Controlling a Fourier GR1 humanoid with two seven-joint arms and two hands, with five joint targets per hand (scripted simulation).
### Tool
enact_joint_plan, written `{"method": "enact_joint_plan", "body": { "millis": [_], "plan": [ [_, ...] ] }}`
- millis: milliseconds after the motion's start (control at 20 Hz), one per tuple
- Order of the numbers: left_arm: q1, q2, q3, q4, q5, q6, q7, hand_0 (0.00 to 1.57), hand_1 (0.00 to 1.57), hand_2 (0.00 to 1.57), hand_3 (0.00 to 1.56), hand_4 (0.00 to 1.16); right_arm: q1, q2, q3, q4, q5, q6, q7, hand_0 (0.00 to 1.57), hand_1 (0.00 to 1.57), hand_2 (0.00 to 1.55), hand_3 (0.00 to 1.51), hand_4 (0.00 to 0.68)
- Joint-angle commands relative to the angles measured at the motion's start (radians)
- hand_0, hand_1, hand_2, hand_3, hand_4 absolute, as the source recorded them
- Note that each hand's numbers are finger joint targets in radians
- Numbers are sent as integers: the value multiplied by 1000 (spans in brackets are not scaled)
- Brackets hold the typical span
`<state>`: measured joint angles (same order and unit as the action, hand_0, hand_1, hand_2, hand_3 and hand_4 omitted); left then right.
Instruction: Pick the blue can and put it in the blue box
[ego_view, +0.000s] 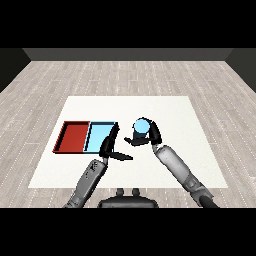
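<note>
Right robot hand (150, 136) is curling round the blue can (141, 128), fingers and thumb wrapping its sides, so the can is being held upright with its light top facing up, probably to keep it steady for the carry; whether it is lifted or touching the surface (175, 115) is not telling from this view. The can is sitting just right of the blue tray (99, 135), outside it, near the tray's right rim. Left robot hand (109, 149) is holding nothing, fingers straight and spread, one part pointing right along the surface, the hand lying at the blue tray's lower right corner, looking like it is parked out of the way. The red tray (74, 136) is lying touching the blue tray on its left side. Judging the move: the can is needing a short shift leftward over the raised right rim, so clearance over that edge is mattering, and the left robot hand is crowding the tray's near corner, leaving the far part of the tray as the roomier entry. Right and far parts of the surface are showing plenty of open room
</note>
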<state>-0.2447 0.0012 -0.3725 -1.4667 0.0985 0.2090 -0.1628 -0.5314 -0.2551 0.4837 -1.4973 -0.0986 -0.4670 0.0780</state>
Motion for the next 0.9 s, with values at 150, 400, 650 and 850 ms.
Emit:
{"method": "enact_joint_plan", "body": {
  "millis": [150,400,650,850],
  "plan": [
    [-30,-1,2,22,12,19,12,0,0,0,0,0,19,122,-9,19,152,32,58,1485,1485,1458,1389,576],
    [-62,-1,30,114,23,-11,2,0,0,0,0,0,-24,171,-57,16,191,82,92,1475,1475,1452,1384,596],
    [-68,-1,-53,191,61,74,-56,0,0,0,0,0,-15,163,-149,61,189,181,16,1490,1490,1456,1394,573],
    [-116,-1,1,198,48,38,-18,0,0,0,0,0,5,212,-134,-1,255,195,95,1478,1478,1453,1385,581]
  ]
}}
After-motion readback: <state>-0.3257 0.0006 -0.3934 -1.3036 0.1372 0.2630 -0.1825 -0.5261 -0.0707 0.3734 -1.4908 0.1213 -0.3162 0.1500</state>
